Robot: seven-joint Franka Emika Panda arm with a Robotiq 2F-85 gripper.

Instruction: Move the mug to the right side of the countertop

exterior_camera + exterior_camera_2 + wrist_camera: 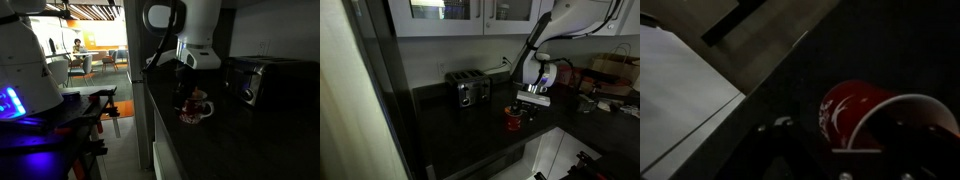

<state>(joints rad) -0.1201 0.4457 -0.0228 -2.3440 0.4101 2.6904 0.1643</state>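
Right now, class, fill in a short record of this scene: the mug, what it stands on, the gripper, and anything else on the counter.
mug: red with white pattern, upright
support: dark countertop
gripper: close above the mug; contact unclear
gripper state: partly open; too dark to tell whether closing
neighbour: toaster, apart from the mug

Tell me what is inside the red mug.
A small orange bit shows at the top of the mug in an exterior view. Deeper inside is too dark, and its wall hides it.
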